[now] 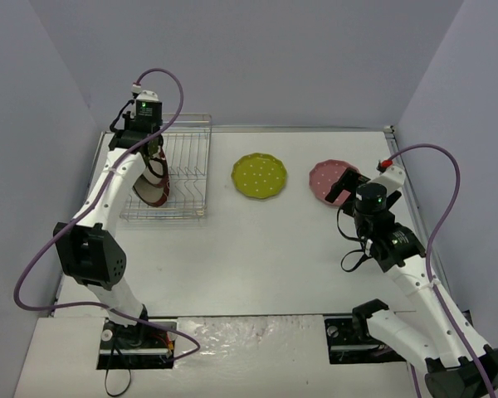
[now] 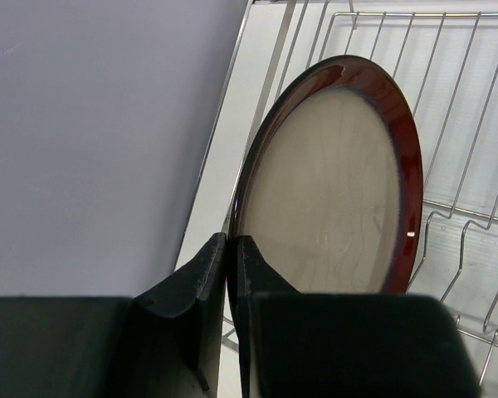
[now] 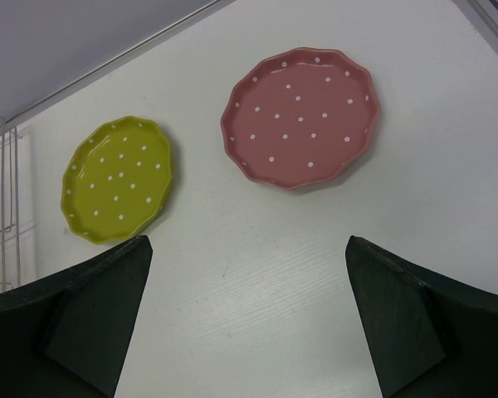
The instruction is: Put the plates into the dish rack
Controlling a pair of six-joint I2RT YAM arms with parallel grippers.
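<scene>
A large plate (image 2: 332, 182) with a dark red-brown rim and beige centre stands on edge in the wire dish rack (image 1: 187, 166). My left gripper (image 2: 231, 249) is shut on this plate's rim, at the rack's left side (image 1: 153, 153). A scalloped yellow-green plate (image 1: 259, 176) with white dots lies flat on the table, right of the rack. Further right, a pink dotted plate (image 3: 299, 116) also lies flat. My right gripper (image 3: 247, 242) hovers open just short of the pink plate, nothing between its fingers.
The rack's upright tines (image 2: 473, 108) run to the right of the held plate. Grey walls stand close behind and left of the rack. The white table (image 1: 257, 249) spreads between the two arms.
</scene>
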